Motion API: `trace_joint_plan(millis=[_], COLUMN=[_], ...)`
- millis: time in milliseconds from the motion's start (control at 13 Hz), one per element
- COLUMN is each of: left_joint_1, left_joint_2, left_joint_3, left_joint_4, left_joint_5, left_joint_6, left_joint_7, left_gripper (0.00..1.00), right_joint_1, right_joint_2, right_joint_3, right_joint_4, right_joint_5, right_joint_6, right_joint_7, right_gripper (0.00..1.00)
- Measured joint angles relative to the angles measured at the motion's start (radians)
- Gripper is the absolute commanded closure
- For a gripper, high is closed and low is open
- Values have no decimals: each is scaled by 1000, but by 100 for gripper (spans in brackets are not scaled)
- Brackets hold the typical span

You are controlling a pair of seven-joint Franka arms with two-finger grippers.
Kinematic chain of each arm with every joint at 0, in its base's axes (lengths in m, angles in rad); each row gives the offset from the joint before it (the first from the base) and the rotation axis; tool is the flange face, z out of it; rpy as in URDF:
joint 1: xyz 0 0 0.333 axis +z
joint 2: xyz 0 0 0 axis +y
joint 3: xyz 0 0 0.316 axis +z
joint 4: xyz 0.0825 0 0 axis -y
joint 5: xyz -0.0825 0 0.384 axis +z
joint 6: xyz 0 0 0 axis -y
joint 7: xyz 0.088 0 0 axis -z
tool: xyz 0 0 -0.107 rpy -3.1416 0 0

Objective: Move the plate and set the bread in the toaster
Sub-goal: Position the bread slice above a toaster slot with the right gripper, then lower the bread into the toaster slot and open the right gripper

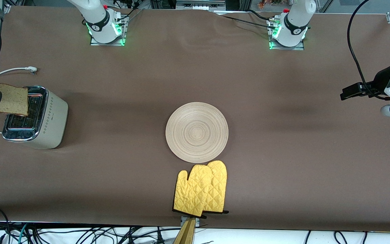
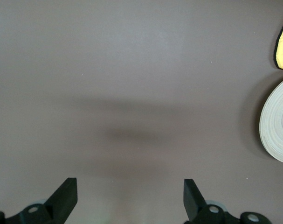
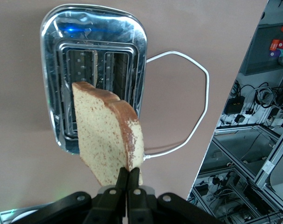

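Observation:
The bread [image 1: 10, 100], a speckled brown slice with a darker crust, hangs on edge just over the chrome top of the cream toaster [image 1: 47, 122] at the right arm's end of the table. My right gripper [image 3: 128, 175] is shut on the bread's [image 3: 108, 135] crust edge, and the slice's free end points at the toaster's [image 3: 94, 60] slots. The pale ringed plate [image 1: 197, 132] lies flat at mid-table with nothing on it. My left gripper [image 2: 130, 185] stands open over bare table toward the left arm's end, with the plate's rim [image 2: 279, 121] off to one side.
A pair of yellow oven mitts [image 1: 201, 191] lies nearer the front camera than the plate, almost touching it. The toaster's white cord [image 1: 12, 70] loops on the table beside the toaster. Brown cloth covers the whole table.

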Motion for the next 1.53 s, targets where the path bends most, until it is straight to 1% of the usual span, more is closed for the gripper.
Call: trace_joint_plan(millis=[230, 690, 1534], left_joint_1=[0, 0, 0], left_joint_2=[0, 4, 15], left_joint_3=[0, 0, -3], left_joint_4=[0, 0, 5], left_joint_5=[0, 0, 0], left_joint_6=[-1, -1, -1], left_joint_7=[0, 0, 0], left_gripper=[0, 0, 0], right_joint_1=[-8, -42, -73], right_joint_2=[25, 34, 89], right_joint_3=[0, -1, -1], right_joint_4=[0, 0, 0], right_joint_5=[-10, -33, -34], right_joint_6=[22, 65, 107], right_joint_7=[0, -18, -21], right_gripper=[100, 100, 100])
